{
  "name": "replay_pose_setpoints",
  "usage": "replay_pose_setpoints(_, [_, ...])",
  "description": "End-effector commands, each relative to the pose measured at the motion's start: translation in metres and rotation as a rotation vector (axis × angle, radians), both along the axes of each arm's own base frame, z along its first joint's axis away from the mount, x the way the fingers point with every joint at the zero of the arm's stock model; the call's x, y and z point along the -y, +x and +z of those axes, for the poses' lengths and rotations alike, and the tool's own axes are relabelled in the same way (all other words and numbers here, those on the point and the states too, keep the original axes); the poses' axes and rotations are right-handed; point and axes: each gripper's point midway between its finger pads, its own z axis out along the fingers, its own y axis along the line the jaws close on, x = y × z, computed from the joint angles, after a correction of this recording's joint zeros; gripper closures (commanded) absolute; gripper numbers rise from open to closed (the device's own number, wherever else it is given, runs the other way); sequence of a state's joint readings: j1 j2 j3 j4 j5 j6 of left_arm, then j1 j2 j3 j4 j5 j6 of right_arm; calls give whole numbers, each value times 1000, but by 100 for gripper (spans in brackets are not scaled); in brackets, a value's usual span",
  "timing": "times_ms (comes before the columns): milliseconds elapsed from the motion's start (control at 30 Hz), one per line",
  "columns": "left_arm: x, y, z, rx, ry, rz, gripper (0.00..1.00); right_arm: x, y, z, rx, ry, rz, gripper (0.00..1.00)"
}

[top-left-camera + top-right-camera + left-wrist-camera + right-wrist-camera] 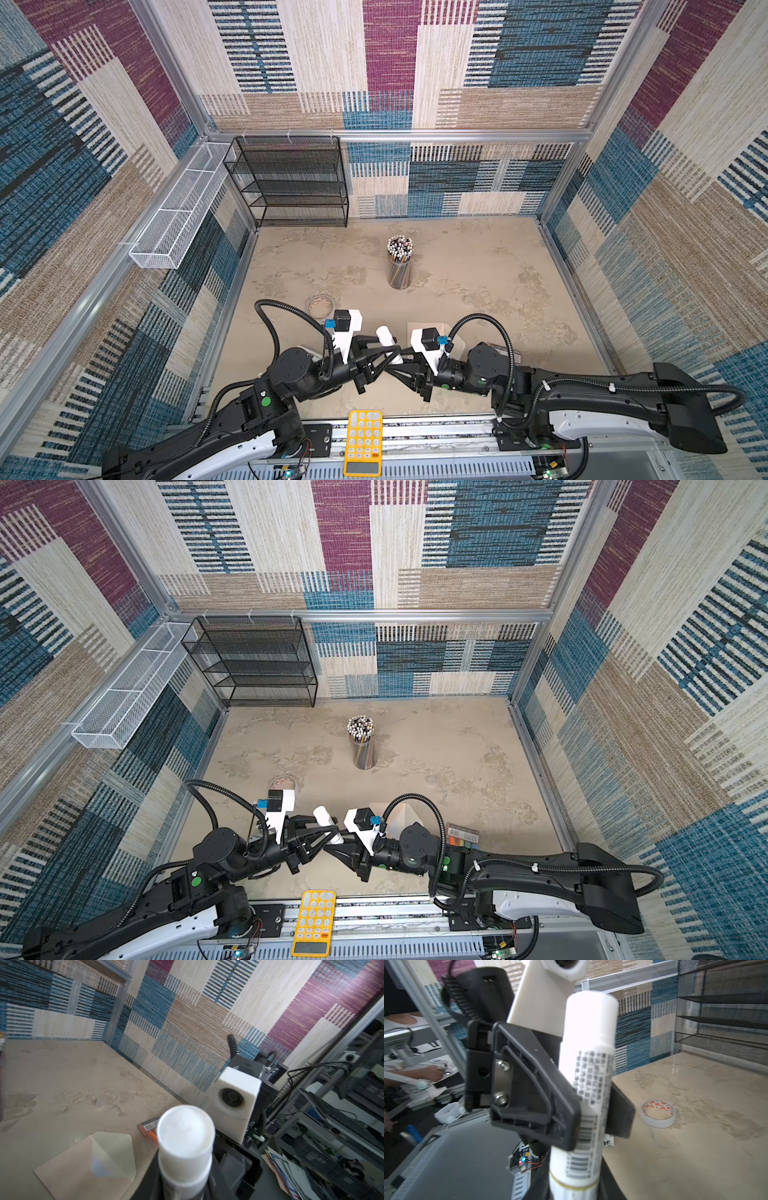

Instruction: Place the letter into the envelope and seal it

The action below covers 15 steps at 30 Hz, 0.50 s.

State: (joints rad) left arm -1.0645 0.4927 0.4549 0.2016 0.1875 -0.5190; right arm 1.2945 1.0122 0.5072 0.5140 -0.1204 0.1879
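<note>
We see the left arm (291, 368) and the right arm (615, 386) in matte black shells with white panels (232, 453) near the base, green dots (266, 401) at the joints and black corrugated cables (272, 328). Each wrist carries a white camera housing (348, 332) with a blue tag (330, 323). The left gripper (588, 1109) shows us black ribbed triangular fingers (533, 1101) and two silver screws (500, 1098).

A clear cylindrical cup packed with pencils (400, 266) is standing upright mid-table on the mottled beige tabletop (498, 270). A white roll of tape (321, 306) is lying flat towards the front left. A black mesh tiered shelf (291, 183) is occupying the back left corner, with a white wire basket (178, 212) hanging on the left wall. A yellow plastic calculator (363, 440) is resting on the front rail. A white barcode-labelled glue stick (591, 1064) is sitting raised above the table.
</note>
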Motion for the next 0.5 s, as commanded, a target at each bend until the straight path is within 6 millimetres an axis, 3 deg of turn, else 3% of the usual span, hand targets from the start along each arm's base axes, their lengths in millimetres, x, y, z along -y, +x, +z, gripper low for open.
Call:
replay_pose_setpoints(0, [4,-13,-30,-43,104,-82,100,11,-36,46,26,159,193,94])
replay_pose_setpoints(233, [9,-10,-29,-38,120,-82,100,12,-37,33,19,77,208,82])
replay_pose_setpoints(300, [9,-6,-26,-35,124,-60,100,12,-30,22,23,43,168,71])
replay_pose_setpoints(367, [6,4,-22,-38,129,-1,100,12,-21,11,42,7,116,52])
replay_pose_setpoints(467, [-5,26,-17,-50,138,147,100,15,1,-10,74,-59,-14,39])
